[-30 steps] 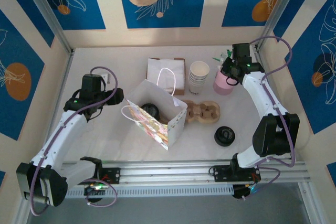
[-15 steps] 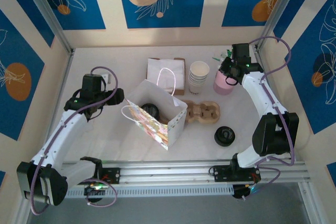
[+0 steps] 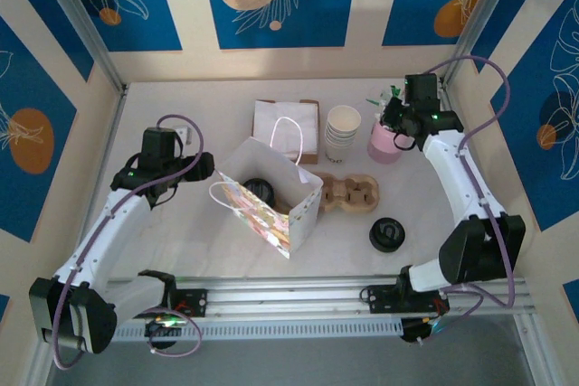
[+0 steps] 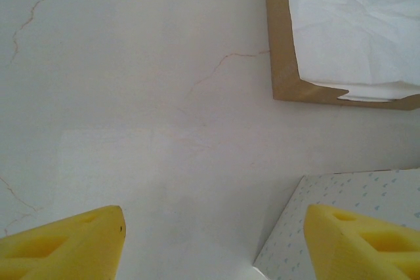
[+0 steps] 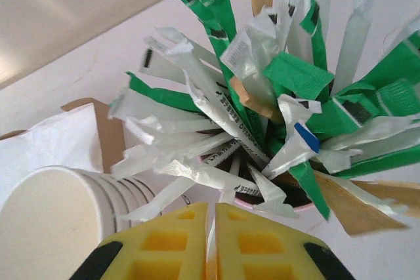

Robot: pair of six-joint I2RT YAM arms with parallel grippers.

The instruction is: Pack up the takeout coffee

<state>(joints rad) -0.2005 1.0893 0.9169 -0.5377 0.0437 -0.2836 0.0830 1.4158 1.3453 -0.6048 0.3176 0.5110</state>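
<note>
The small dark takeout cup (image 3: 258, 190) with its black lid sits inside the open white paper bag (image 3: 264, 223). The right gripper (image 5: 211, 211) pinches a thin white wrapper (image 5: 210, 235) above the pink cup (image 3: 382, 146), which is stuffed with green and white packets. The left gripper (image 4: 215, 218) hangs released over the worktop (image 4: 131, 96).

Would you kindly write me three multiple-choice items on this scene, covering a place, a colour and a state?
1. The stack of white cups stands: A) by the arms' bases; B) at the left wall; C) next to the cup of packets.
2. That cup is: A) pink; B) blue; C) black.
3. The right gripper is: A) wide open; B) closed on a thin white packet; C) holding a white cup.
Answers: 1 C, the two stand side by side at the back; 2 A, its wall shows pink from above; 3 B, a white strip is pinched in it.
</note>
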